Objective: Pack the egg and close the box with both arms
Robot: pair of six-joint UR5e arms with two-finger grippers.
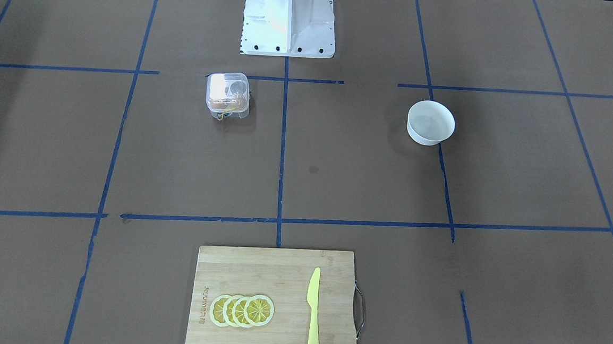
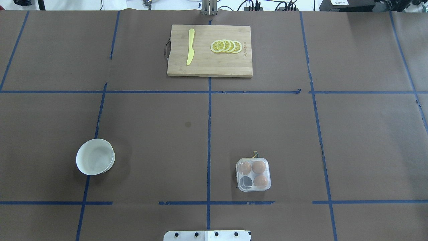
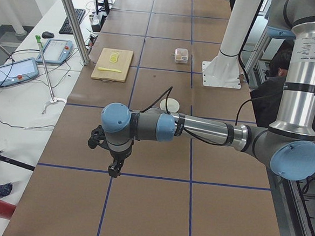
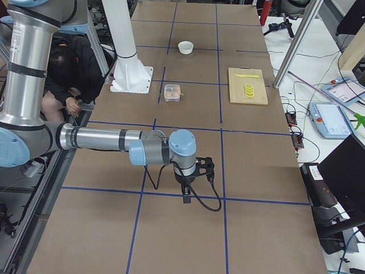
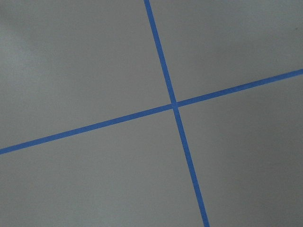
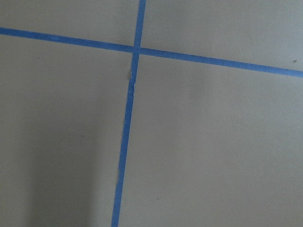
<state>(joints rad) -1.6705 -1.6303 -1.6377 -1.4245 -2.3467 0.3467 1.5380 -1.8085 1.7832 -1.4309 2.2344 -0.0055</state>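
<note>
Front cam: operators' edge, faces robot base [image 1: 289, 22], steep down. Overhead: robot's edge, looks forward and down. Both share box [image 1: 228, 96], bowl [image 1: 431, 122], cutting board [image 1: 274, 303]. 2 side cams off opposite ends of bench [image 3: 156, 215], looking lengthwise. 2 wrist cams: each close on a tape cross [image 5: 173, 104].

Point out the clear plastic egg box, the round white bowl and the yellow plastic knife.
clear plastic egg box [image 2: 246, 181], overhead view, on its empty cup.
round white bowl [image 2: 95, 156], overhead view, on its inside floor.
yellow plastic knife [image 2: 190, 47], overhead view, on its middle.

Only txt: brand stamp [image 1: 203, 305] on cutting board [image 1: 273, 276], too small to read.
</note>
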